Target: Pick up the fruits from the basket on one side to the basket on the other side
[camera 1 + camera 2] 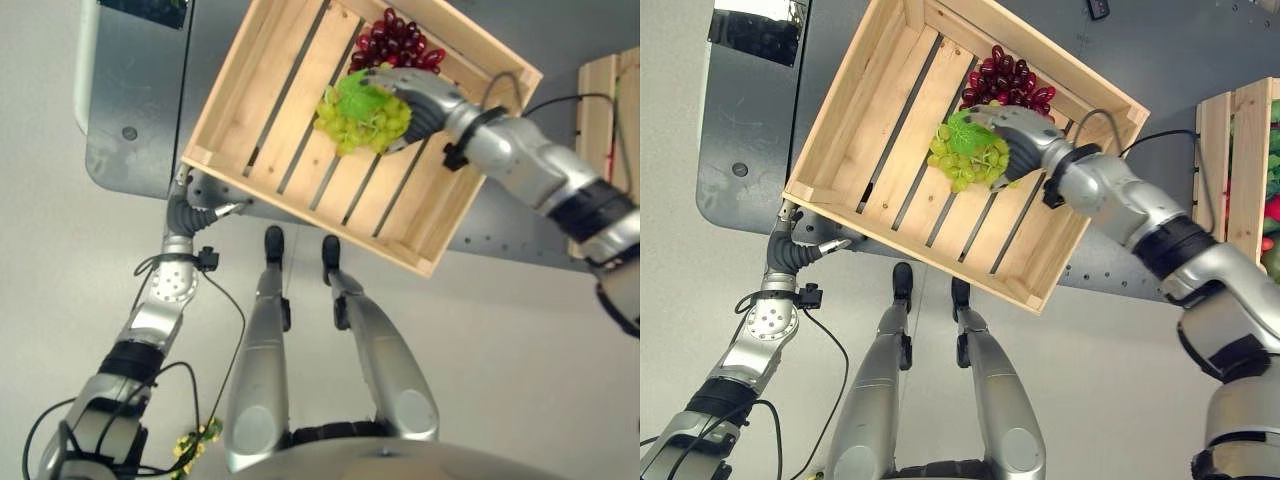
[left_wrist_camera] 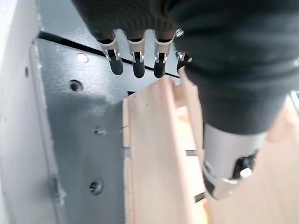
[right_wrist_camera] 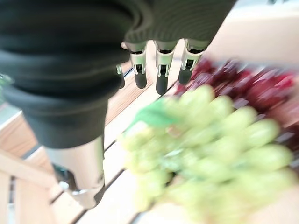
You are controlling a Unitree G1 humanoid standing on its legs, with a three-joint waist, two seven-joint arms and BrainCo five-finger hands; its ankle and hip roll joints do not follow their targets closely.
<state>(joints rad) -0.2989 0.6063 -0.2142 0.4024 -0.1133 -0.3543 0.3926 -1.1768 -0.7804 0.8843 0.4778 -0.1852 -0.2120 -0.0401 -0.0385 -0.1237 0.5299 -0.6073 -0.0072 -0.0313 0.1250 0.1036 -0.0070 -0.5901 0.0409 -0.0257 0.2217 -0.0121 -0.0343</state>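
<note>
A grey table (image 1: 130,150) carries a wooden crate (image 1: 855,120) holding red grapes (image 1: 1005,78), and a second crate (image 1: 1230,170) at the robot's right still holds fruit, so more remains. The right hand (image 1: 1015,130) reaches over green grapes (image 1: 968,155) inside the first crate, fingers (image 3: 159,70) straight above the bunch, so I judge it just released. The left hand (image 1: 800,250) rests relaxed at the crate's near corner

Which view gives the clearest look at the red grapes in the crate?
The left eye view: the red grapes lie whole against the middle of the wooden crate's far side, beyond the right hand. The right eye view shows them much alike; the right wrist view only blurs them behind the green grapes.
</note>
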